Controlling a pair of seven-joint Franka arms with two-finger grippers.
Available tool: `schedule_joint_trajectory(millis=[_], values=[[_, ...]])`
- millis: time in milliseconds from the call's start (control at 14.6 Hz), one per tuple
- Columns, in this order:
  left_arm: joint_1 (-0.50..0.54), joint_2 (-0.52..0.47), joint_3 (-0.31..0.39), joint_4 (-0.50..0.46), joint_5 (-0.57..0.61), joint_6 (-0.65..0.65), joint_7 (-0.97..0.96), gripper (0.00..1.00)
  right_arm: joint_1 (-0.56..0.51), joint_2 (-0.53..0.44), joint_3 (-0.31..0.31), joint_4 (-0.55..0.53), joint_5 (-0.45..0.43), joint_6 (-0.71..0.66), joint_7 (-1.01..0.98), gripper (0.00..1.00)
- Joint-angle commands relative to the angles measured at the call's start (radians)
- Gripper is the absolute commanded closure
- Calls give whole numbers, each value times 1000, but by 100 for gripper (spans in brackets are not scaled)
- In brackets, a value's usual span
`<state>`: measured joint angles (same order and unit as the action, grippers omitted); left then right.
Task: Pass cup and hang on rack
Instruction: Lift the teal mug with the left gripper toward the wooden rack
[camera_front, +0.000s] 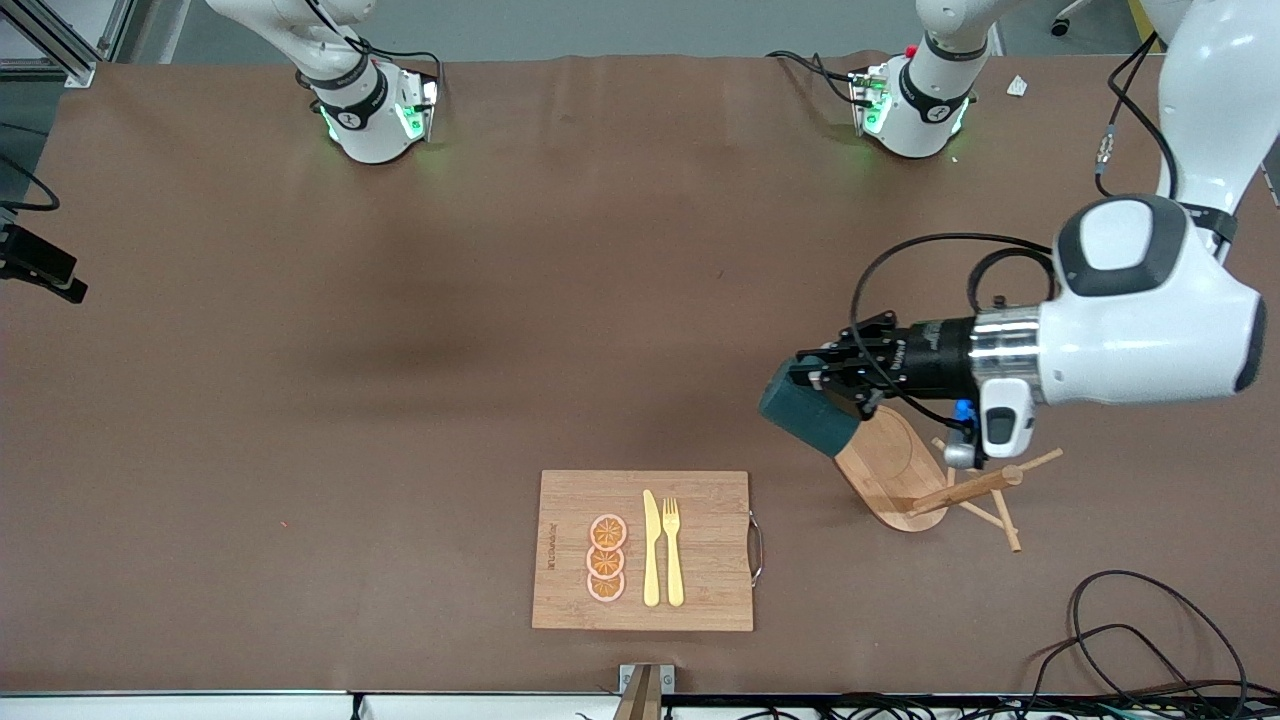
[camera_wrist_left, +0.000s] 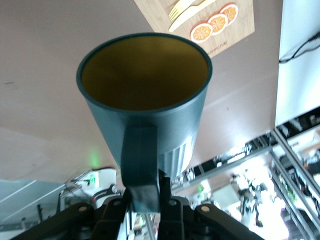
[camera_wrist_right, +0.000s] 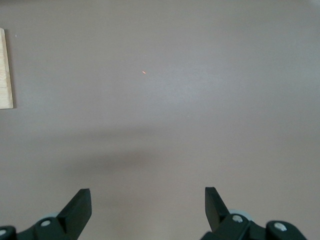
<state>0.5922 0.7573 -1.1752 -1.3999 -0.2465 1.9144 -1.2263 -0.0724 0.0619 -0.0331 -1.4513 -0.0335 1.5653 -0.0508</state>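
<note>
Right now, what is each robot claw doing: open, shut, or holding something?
Left gripper: shut on the cup by its handle, above the rack.
Right gripper: open, holding nothing.

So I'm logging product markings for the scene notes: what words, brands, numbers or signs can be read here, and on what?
Rectangular bamboo cutting board: a burned-in brand mark along one short edge, too small and blurred to read.
Black left gripper body: small white lettering, too small to read.
Dark teal-green cylindrical mug: no text visible.
Nothing else carries writing.

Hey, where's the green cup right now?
The cup is in the air, held by its handle in the left gripper, tilted over the base of the rack toward the right arm's end of the table, in the front view.
</note>
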Motion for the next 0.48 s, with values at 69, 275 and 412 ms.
schedule_joint_trajectory(millis=[69,275,412], values=[[90,54,-23,-20,-51,-60,154,100,-7,-22,4,-17,7,-2,-12,0],[129,70,-6,-27,-73,-107,246,100,-7,-22,4,-17,7,-2,-14,0],[150,70,18,-28,-105,-136,307,100,-7,-22,4,-17,7,-1,-35,0]])
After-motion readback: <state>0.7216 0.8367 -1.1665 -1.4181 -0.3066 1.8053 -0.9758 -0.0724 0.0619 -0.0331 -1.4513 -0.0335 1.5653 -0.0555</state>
